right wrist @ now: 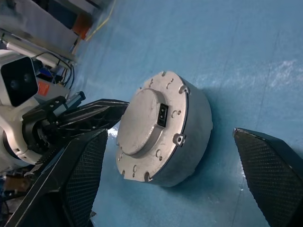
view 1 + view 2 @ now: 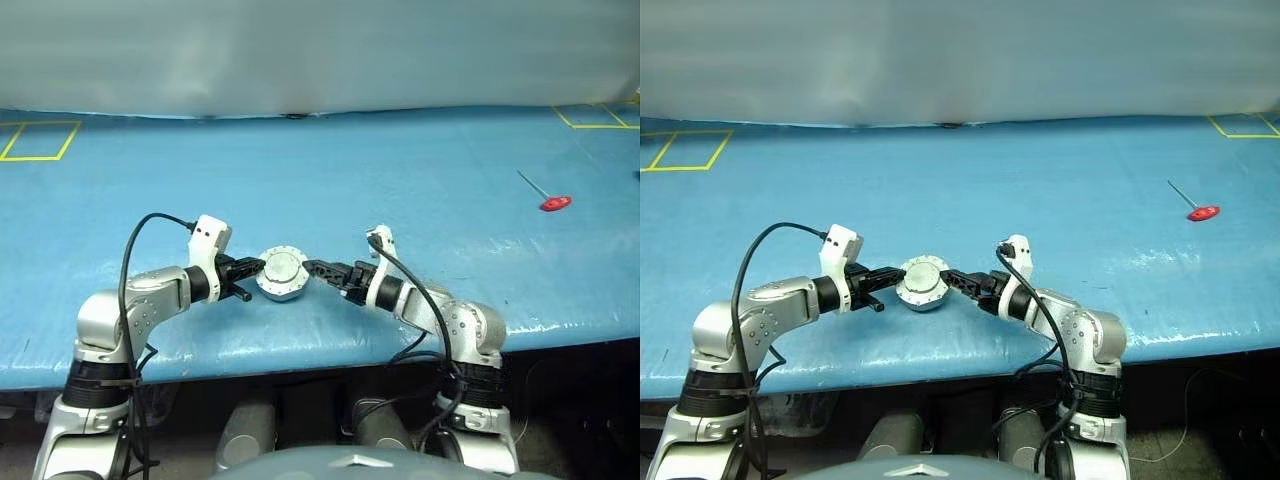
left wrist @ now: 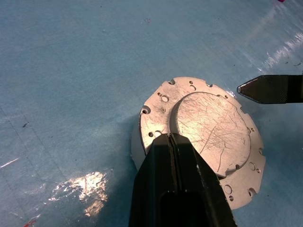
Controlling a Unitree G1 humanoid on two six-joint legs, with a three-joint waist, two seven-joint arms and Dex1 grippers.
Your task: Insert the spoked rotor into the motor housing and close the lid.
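Observation:
The motor housing stands on the blue table as a round grey metal drum. The lid lies flat on top of it, plain notched face with raised centre upward. The spoked rotor is hidden. My left gripper is shut, its joined tips resting on the lid's left rim. From the right, my right gripper stands open, its two meshed fingers spread either side of the housing without touching it. One right fingertip shows just off the lid's edge.
A red-handled thin tool lies far off to the right on the table. Yellow taped squares mark the back corners. The table's front edge runs close below both arms.

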